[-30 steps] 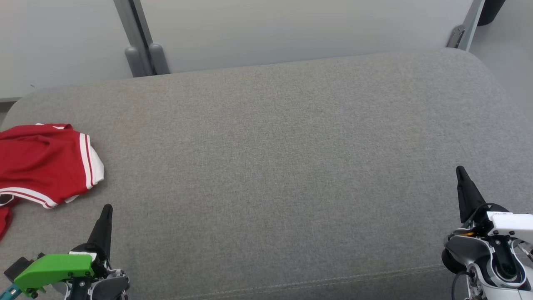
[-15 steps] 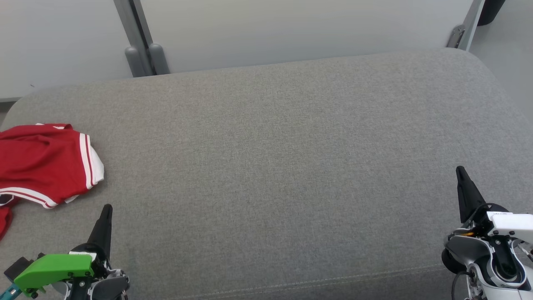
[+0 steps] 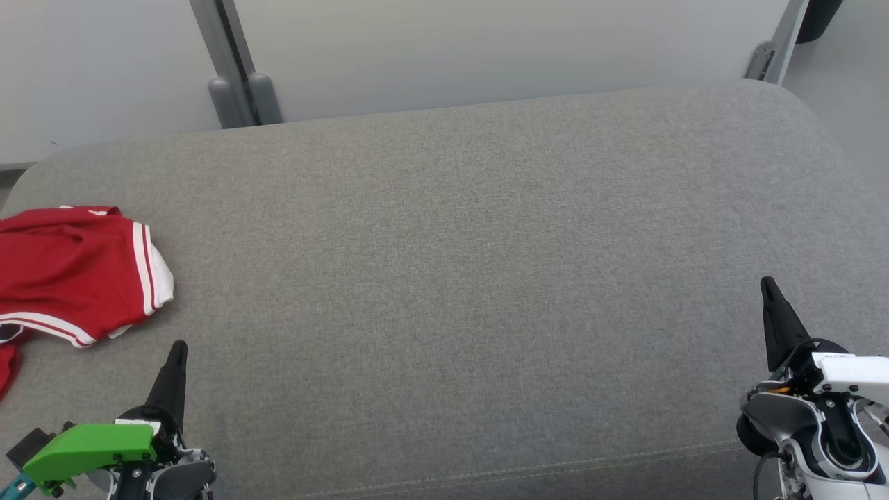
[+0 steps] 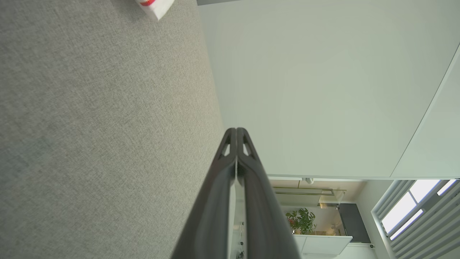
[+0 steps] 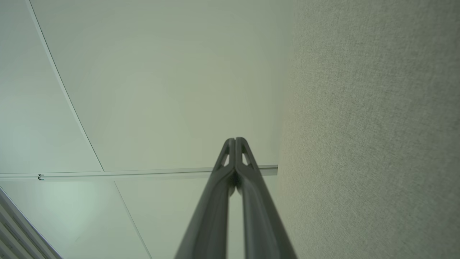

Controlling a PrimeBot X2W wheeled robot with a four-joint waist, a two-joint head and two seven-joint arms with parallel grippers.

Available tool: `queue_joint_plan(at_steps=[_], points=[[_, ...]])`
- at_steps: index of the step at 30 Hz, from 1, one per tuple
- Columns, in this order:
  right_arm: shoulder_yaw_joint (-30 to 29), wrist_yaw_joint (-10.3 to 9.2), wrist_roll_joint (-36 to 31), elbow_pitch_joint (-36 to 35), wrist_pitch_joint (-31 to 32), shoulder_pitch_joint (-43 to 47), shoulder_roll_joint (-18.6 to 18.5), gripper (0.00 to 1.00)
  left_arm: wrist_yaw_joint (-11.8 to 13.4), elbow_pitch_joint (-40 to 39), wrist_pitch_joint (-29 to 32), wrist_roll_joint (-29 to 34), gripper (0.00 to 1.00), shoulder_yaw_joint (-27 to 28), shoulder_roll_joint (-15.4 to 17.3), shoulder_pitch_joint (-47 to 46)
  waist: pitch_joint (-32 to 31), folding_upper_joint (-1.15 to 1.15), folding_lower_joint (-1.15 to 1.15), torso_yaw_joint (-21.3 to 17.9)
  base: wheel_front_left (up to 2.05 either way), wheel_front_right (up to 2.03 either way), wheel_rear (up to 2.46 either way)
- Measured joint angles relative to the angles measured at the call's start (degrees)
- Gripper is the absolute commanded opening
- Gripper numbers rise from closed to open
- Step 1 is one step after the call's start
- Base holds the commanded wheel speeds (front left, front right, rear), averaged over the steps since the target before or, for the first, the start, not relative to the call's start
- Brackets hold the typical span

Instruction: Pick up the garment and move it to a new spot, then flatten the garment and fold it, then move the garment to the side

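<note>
Red garment (image 3: pixel 69 271) lies rumpled at the left edge of the grey cushion (image 3: pixel 451 278); left gripper (image 3: pixel 178 347) and right gripper (image 3: pixel 768 285) wait pinched together, empty. All steps apparently remain.

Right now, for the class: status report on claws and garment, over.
Left claw shut, empty. Right claw shut, empty. Red garment lies at left edge of grey cushion, apart from both claws. Only bare cushion between.
</note>
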Motion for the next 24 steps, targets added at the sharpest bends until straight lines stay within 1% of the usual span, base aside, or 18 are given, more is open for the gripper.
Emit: queue_joint_plan(at_steps=[6,7,11,18,24], points=[[0.0,0.0,0.0,0.0,0.0,0.0,0.0,0.0,0.0,0.0,0.0,0.0,0.0,0.01,0.0,0.0,0.0,0.0,0.0,0.0,0.0,0.0,0.0],[0.01,-0.02,0.0,0.14,0.0,0.04,0.04,1.0,0.02,0.13,-0.01,0.0,1.0,-0.02,-0.03,0.04,0.0,0.0,0.0,0.0,0.0,0.0,0.0],[0.16,-0.34,-0.01,2.35,-0.01,2.08,1.01,1.0,0.04,2.36,-0.02,0.0,1.0,-0.45,-0.82,1.8,0.0,0.0,0.0,0.0,0.0,0.0,0.0],[0.55,-0.33,-0.25,1.86,-0.75,2.82,1.27,1.0,0.04,2.4,-0.63,0.1,1.0,-1.08,-1.13,2.6,-0.02,0.0,0.0,0.02,0.0,0.0,0.0],[1.72,-0.33,-4.26,0.85,-2.49,2.97,0.2,1.0,0.04,2.05,-2.27,2.1,1.0,-2.41,-1.08,2.6,0.0,0.0,0.0,0.14,0.0,0.0,0.0]])
